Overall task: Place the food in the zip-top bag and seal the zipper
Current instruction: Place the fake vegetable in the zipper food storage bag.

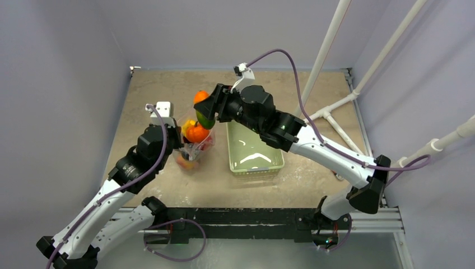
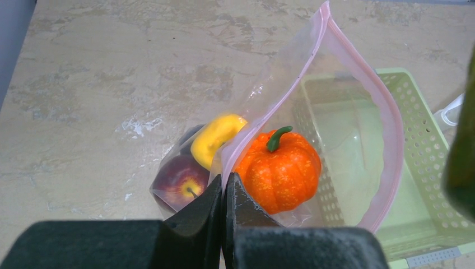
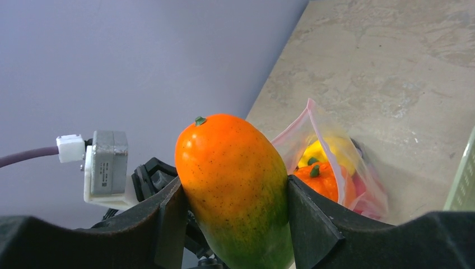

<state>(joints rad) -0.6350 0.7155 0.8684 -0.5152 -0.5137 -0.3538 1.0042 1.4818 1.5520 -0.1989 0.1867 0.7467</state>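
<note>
The clear zip-top bag (image 2: pixel 347 101) stands open on the table, its pink zipper (image 2: pixel 392 129) curving round the mouth. Inside lie an orange pumpkin (image 2: pixel 280 171), a yellow pepper (image 2: pixel 215 137) and a dark red apple (image 2: pixel 179 179). My left gripper (image 2: pixel 226 184) is shut on the near edge of the bag's mouth and holds it up. My right gripper (image 3: pixel 232 185) is shut on an orange-and-green mango-like fruit (image 3: pixel 235 168). It holds the fruit in the air just behind the bag's mouth (image 1: pixel 203 109). The bag shows in the top view (image 1: pixel 193 148) between both grippers.
The pale green basket (image 1: pixel 255 163) stands just right of the bag with nothing showing in it; it also shows in the left wrist view (image 2: pixel 431 112). White pipes (image 1: pixel 336 115) lie at the table's right back. Grey walls close in the left and back.
</note>
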